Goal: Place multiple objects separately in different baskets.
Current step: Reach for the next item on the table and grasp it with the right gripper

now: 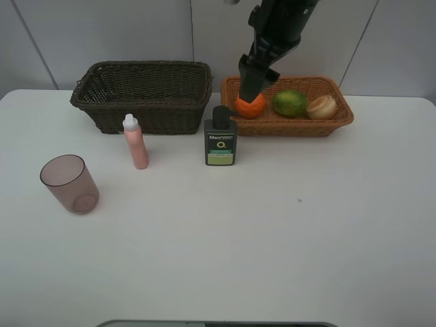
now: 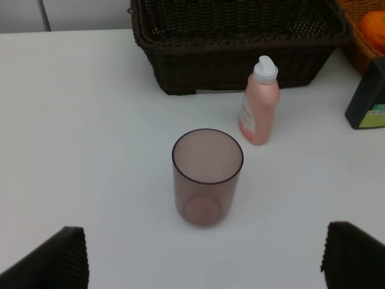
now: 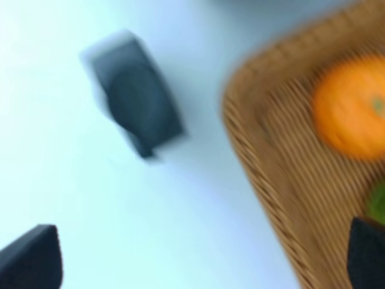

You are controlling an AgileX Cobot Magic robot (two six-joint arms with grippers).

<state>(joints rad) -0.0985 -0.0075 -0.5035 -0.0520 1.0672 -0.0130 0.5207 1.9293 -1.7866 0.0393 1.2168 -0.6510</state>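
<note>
The orange (image 1: pixel 250 107), the green fruit (image 1: pixel 289 103) and the pale yellow fruit (image 1: pixel 321 107) lie in the shallow orange-tan basket (image 1: pixel 293 127). My right gripper (image 1: pixel 249 92) hangs open just above the orange, holding nothing; its blurred wrist view shows the orange (image 3: pixel 349 105), the basket's corner (image 3: pixel 277 180) and the pump bottle's top (image 3: pixel 135 96). The dark green pump bottle (image 1: pixel 221 142), slim pink bottle (image 1: pixel 135 142) and translucent pink cup (image 1: pixel 69 184) stand on the table. My left gripper (image 2: pixel 207 265) is open, short of the cup (image 2: pixel 207 174), with the pink bottle (image 2: pixel 260 102) beyond.
The deeper dark brown basket (image 1: pixel 157 112) sits at the back left with nothing showing inside. The white table (image 1: pixel 272 238) stretches wide toward the front and right. Grey wall panels stand right behind both baskets.
</note>
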